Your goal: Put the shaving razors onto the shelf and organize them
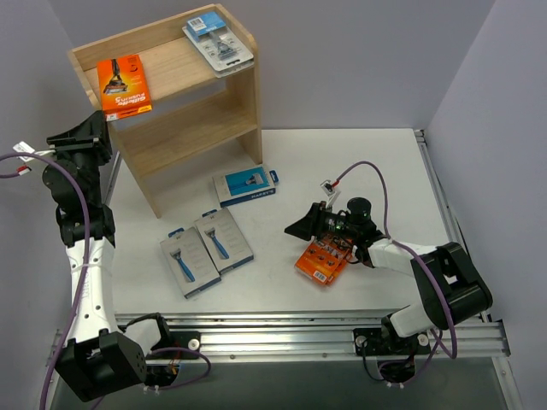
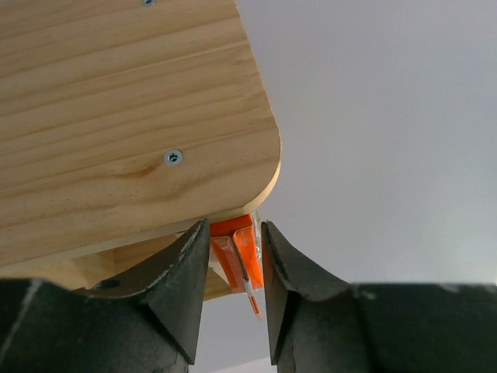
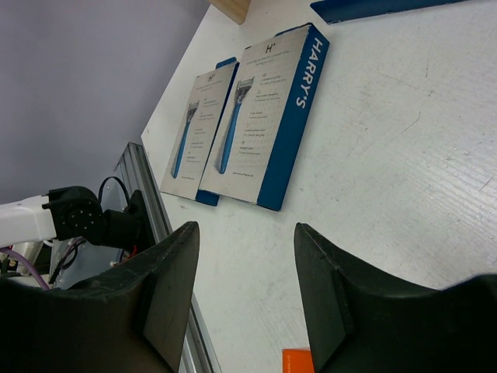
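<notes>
Grey walls close round a white worktop (image 1: 367, 171), and the shelf (image 1: 184, 130) stands at its far left corner. On the top tier one orange pack (image 1: 125, 85) lies flat at the left end, and the clear blister pack (image 1: 219, 41) lies at the right end.

The left fingers (image 2: 182, 287) are at the left end of that tier. They are parted a little, with a corner of the orange pack in the gap between them. The pack rests on the wood, so I judge that they are letting it go, not carrying it.

The right fingers (image 3: 167, 295) are about half open with nothing between them, low over a second orange pack (image 1: 318, 265) that lies near the right arm. Three grey-and-blue boxes wait on the worktop: two (image 1: 190, 265) side by side in the middle and one (image 1: 246, 185) near the foot of the shelf.

The step in hand, as I judge it, is the setting down of the orange pack on the top tier. The next move calls for the left fingers to draw back without dragging the pack. The right fingers must then catch an edge of the pack below them, which lies flat and offers little to hold.
</notes>
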